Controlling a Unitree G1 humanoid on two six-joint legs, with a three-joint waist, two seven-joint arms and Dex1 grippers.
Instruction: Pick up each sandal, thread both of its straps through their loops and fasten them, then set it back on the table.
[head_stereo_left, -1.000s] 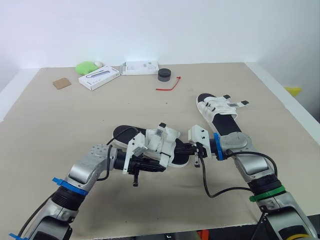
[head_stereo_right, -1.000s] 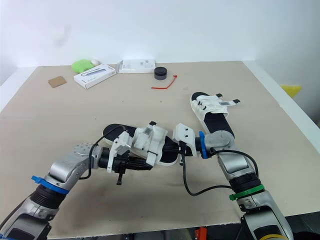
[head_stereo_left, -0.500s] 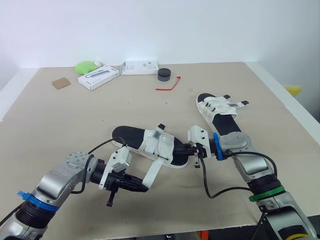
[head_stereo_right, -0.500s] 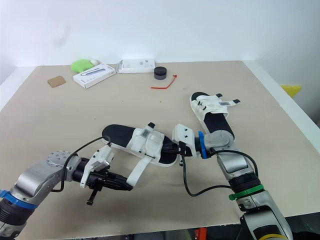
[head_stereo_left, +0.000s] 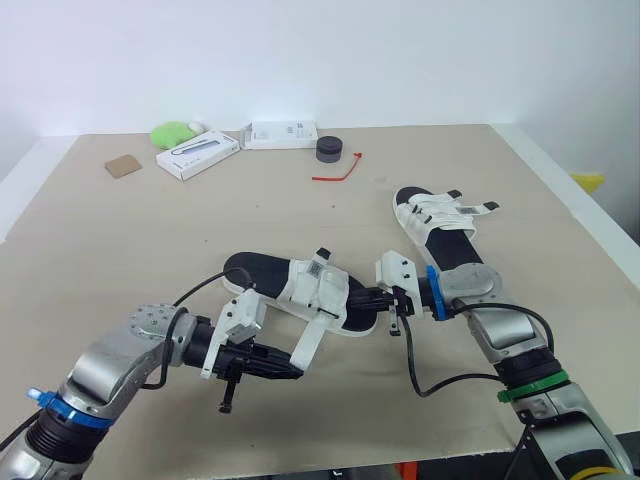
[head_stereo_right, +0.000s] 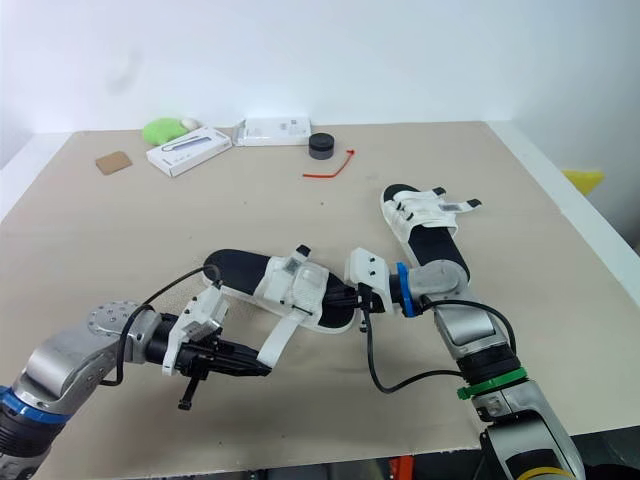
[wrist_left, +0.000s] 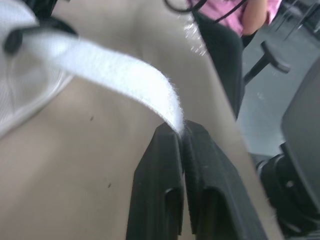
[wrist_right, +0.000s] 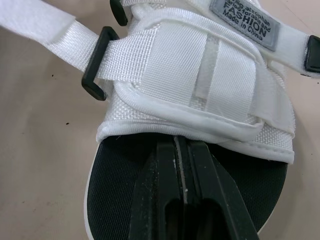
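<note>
The near sandal (head_stereo_left: 300, 288), black sole with white straps, lies flat in the middle of the table. One white strap (head_stereo_left: 312, 341) runs out through its black loop (wrist_right: 94, 65) toward the table's front. My left gripper (head_stereo_left: 296, 370) is shut on that strap's tip (wrist_left: 172, 112), just above the tabletop. My right gripper (head_stereo_left: 368, 297) is shut, its tips on top of the sandal's sole (wrist_right: 125, 190) at its right end. The second sandal (head_stereo_left: 440, 218) lies to the right, farther back, with its straps loose.
Along the far edge lie two white boxes (head_stereo_left: 197, 156) (head_stereo_left: 281, 134), a green object (head_stereo_left: 175, 133), a black round puck (head_stereo_left: 329, 150), a red tie (head_stereo_left: 338, 174) and a cardboard square (head_stereo_left: 124, 167). A black cable (head_stereo_left: 430, 385) hangs from my right arm. A person in pink (wrist_left: 235, 12) sits beyond the table edge.
The near sandal stayed lying flat. My left gripper drew the strap out toward the table's front, then eased back a little toward the sandal. The right gripper stayed put.
</note>
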